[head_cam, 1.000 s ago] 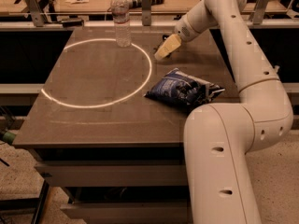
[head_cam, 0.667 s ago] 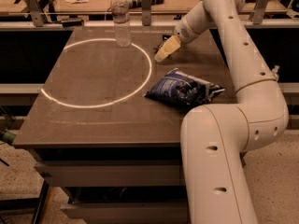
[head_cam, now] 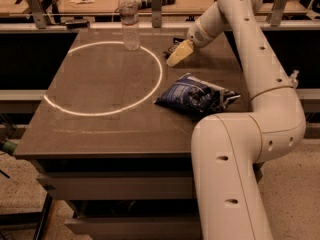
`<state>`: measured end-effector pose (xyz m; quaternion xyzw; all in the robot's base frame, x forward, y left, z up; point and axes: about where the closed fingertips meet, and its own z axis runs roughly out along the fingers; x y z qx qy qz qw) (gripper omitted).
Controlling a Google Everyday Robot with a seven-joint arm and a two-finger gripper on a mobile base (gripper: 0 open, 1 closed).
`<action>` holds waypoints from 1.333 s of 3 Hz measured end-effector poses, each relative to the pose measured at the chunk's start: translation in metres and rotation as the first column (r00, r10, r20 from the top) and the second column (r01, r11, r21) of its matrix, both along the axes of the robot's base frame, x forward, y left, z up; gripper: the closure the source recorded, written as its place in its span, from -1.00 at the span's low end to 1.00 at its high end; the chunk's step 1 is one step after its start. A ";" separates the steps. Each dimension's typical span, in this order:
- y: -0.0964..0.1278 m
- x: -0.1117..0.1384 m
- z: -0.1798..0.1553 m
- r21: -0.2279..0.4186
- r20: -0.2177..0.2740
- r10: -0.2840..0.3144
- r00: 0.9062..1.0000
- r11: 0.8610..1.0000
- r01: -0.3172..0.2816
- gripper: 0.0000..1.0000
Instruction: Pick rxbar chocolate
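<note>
Fig.: Surface (head_cam: pixel 100 129): dark, smooth, low sheen. Water bottle (head_cam: pixel 130 19): clear glossy plastic. Chip bag (head_cam: pixel 195 95): blue-white crinkled film, shiny. Arm (head_cam: pixel 240 184): smooth off-white plastic shell, satin finish. Gripper (head_cam: pixel 175 59), low over far right of surface, just beside rxbar chocolate (head_cam: pixel 173 45): pale yellow, matt-looking. Rxbar: dark wrapper, mostly hidden, finish unclear.
</note>
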<state>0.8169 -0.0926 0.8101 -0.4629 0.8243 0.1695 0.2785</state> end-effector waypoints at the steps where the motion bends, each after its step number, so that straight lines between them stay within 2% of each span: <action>1: 0.000 -0.001 0.002 -0.002 -0.004 0.000 1.000 1.000 0.000 0.25; 2: 0.000 -0.001 0.010 -0.002 -0.004 0.000 1.000 1.000 0.000 0.73; 3: 0.001 -0.004 0.014 -0.002 -0.003 -0.001 1.000 1.000 0.001 1.00; 4: 0.001 -0.005 0.013 -0.002 -0.003 -0.001 1.000 1.000 0.001 1.00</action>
